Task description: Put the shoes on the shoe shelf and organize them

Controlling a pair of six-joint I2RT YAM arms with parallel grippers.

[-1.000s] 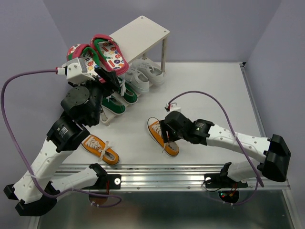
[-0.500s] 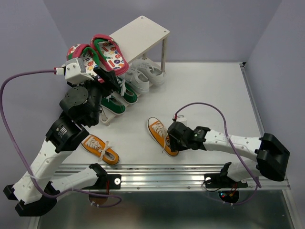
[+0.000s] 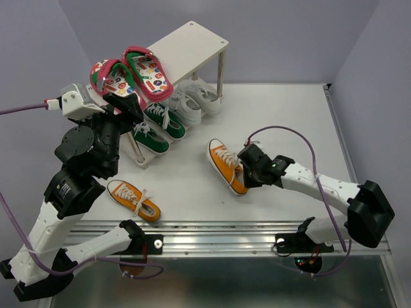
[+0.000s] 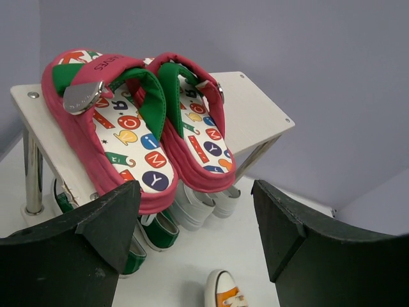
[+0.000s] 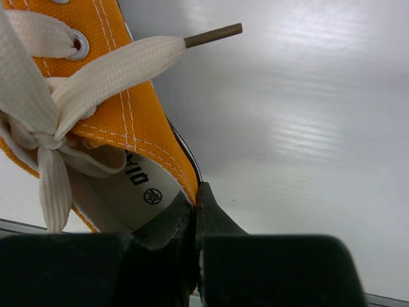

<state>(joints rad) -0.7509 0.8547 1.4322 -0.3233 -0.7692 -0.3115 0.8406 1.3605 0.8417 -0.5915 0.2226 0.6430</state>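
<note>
Up at the 11 o'clock corner of the table (image 3: 289, 122) in the top view, the cream shoe shelf (image 3: 192, 45) runs diagonally. The pink-red flip-flops (image 3: 131, 74) lie side by side on the left end of its top board, with the green sneakers (image 3: 157, 128) and white sneakers (image 3: 192, 99) lined up on the lower board. One orange sneaker (image 3: 226, 165) is near the middle of the table, toe pointing to about 11 o'clock, with the right gripper (image 3: 247, 170) at its heel end. You can't read the grip from above, but the right wrist cam shows the fingers pinched on the shoe's heel wall, one inside and one outside. Can't tell if the sole touches the table. The other orange sneaker (image 3: 133, 200) lies at about 7 o'clock, well apart from both claws. The left gripper (image 4: 193, 192) hangs just in front of the flip-flops with its fingers wide apart. That's only clear on the left wrist cam, which mostly hides the green pair and catches just an orange sneaker's white toe cap at its bottom edge.
</note>
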